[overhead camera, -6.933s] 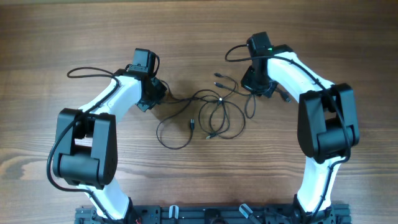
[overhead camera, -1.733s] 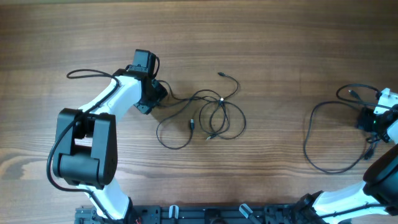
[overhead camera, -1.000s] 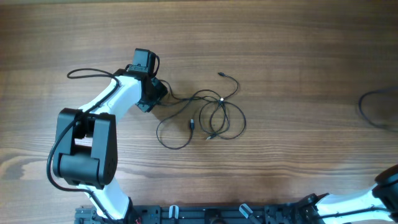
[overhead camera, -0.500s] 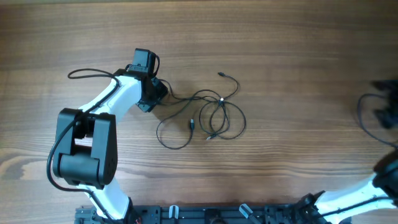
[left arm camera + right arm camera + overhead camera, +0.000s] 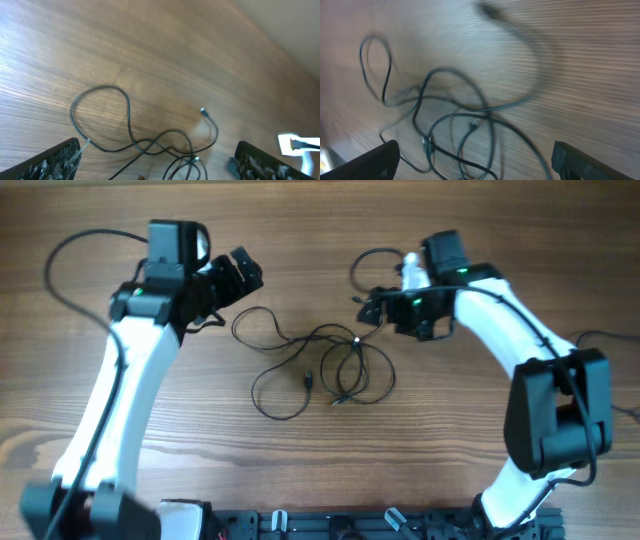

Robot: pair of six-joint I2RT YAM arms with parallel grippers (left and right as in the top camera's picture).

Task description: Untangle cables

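Overhead view: left gripper (image 5: 249,270) and right gripper (image 5: 368,307) gape apart, empty, flanking the cables (image 5: 356,341).
Each should pinch only the loop nearest its fingers.

A robotics lab bench, it seems: a white-and-black left arm (image 5: 125,370) and right arm (image 5: 500,305) rise from a black rail (image 5: 330,525) at the wood-grain tabletop's (image 5: 320,220) edge, thin cables (image 5: 330,365) beyond the rail
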